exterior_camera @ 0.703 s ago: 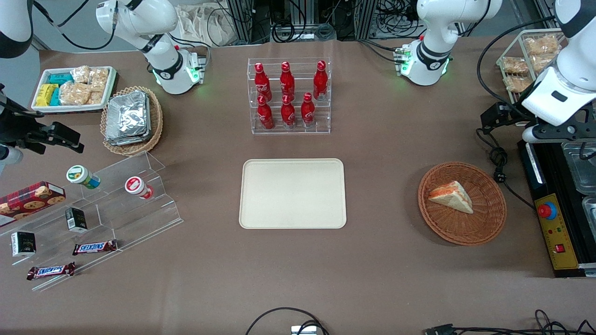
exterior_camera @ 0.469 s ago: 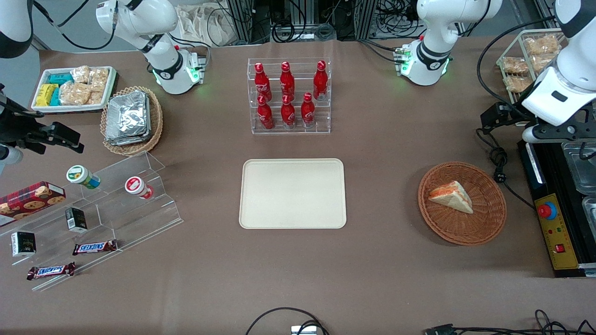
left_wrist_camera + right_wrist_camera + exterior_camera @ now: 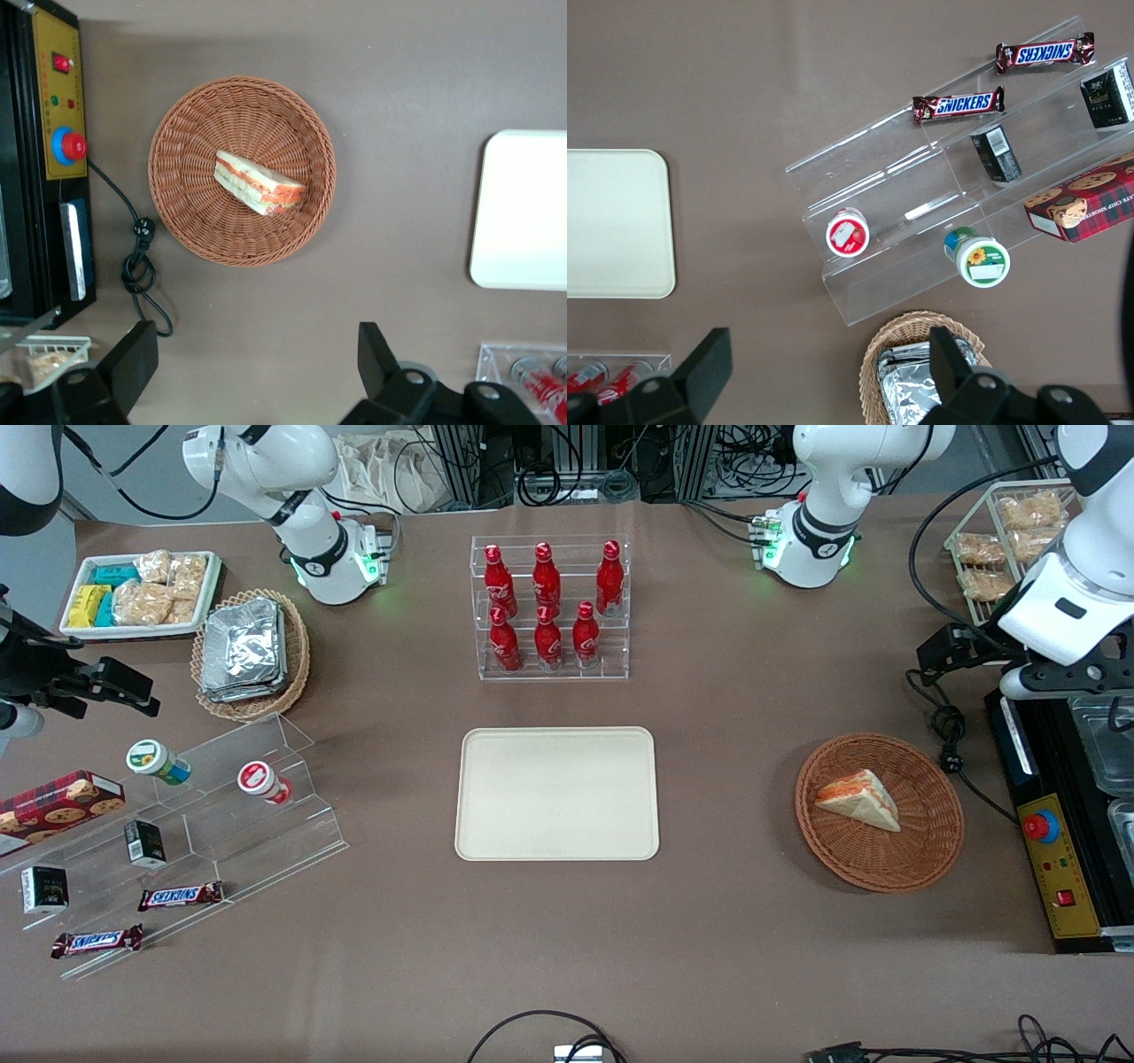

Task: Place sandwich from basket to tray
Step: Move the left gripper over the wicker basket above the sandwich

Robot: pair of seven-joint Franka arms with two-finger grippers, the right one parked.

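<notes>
1. A small triangular wedge of white-bread sandwich (image 3: pixel 858 801) with red-orange and green filling is lying inside the round reddish-brown wicker basket (image 3: pixel 921 850), near the desk's working-arm edge.
2. A large cream rectangular tray (image 3: pixel 557 794) with rounded corners is sitting at mid-desk, well apart from the basket.
3. The left arm's black two-finger gripper (image 3: pixel 257 372) is hovering high above the desk, farther from the front camera than the basket, its fingers (image 3: pixel 133 359) standing wide apart and holding nothing.
</notes>
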